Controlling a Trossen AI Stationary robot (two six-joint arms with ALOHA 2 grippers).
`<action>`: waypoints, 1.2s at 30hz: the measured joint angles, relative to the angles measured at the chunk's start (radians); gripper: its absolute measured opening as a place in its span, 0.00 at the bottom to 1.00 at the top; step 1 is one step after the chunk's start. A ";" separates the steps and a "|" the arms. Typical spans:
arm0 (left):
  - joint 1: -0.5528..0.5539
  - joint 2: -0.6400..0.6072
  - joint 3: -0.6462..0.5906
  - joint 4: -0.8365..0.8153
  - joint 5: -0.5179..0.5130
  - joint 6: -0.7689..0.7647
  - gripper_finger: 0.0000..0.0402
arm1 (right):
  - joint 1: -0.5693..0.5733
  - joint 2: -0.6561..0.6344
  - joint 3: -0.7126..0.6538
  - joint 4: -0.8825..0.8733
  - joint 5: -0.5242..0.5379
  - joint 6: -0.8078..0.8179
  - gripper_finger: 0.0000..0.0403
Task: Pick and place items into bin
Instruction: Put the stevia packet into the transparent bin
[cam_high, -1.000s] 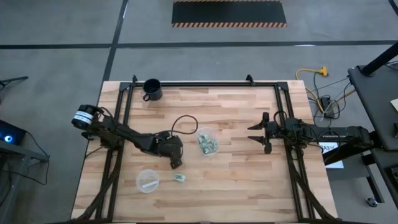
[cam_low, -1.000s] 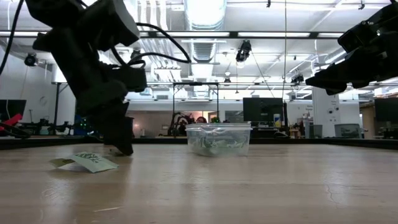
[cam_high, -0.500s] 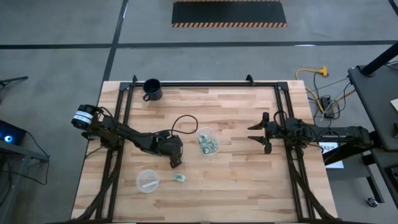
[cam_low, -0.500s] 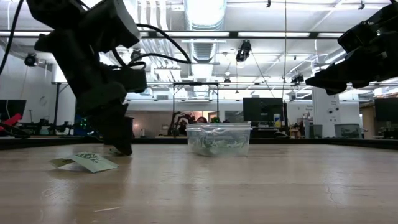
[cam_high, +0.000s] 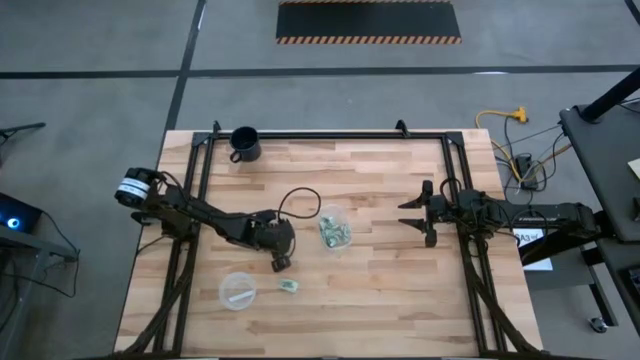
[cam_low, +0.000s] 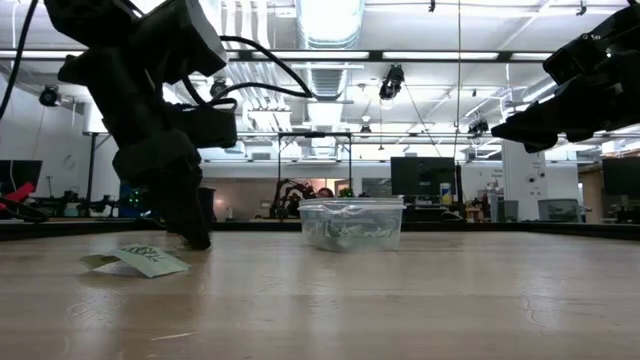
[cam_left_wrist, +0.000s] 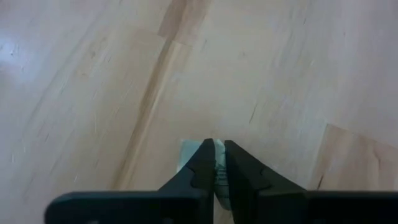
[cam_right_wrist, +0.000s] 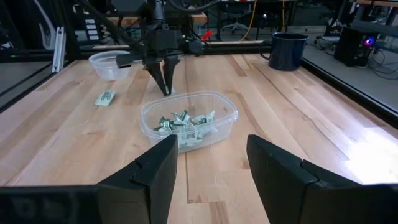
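My left gripper (cam_left_wrist: 216, 163) stands with its tips down on the wood left of the bin (cam_high: 333, 228), a clear rectangular tub with several pale-green and white wrapped items in it. The gripper is shut on one such item (cam_left_wrist: 189, 153), which the gripper hides from above. A second loose item (cam_high: 289, 286) lies flat on the table nearer the front edge. My right gripper (cam_high: 404, 213) waits open at the table's right side, above the wood. My left gripper pinches the small wrapped item between its two fingers; a pale strip of it (cam_left_wrist: 218, 174) shows in the slit between them and a corner (cam_left_wrist: 186, 151) sticks out beside one finger. The fingers slant steeply down from above. The item still lies on the table.
A flatter clear dish (cam_high: 238, 290) with a white strip sits near the front left. A black mug (cam_high: 244, 143) stands at the far left corner. A black cable loops above the table beside the left gripper. Bare wood lies between the bin and my right gripper.
My left gripper has stayed at the same spot on the table, rolled a little about its own line, and shut its fingers on the item beneath it. The item has not left the table.
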 joint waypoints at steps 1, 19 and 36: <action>0.000 0.000 0.001 0.000 -0.003 0.001 0.01 | 0.000 0.000 0.000 0.000 0.000 -0.001 0.45; 0.001 0.001 0.018 0.297 -0.081 0.245 0.00 | 0.000 0.000 0.000 0.000 0.000 -0.001 0.45; -0.001 0.004 -0.145 0.950 -0.101 0.391 0.00 | 0.000 0.000 0.000 0.000 0.000 -0.001 0.45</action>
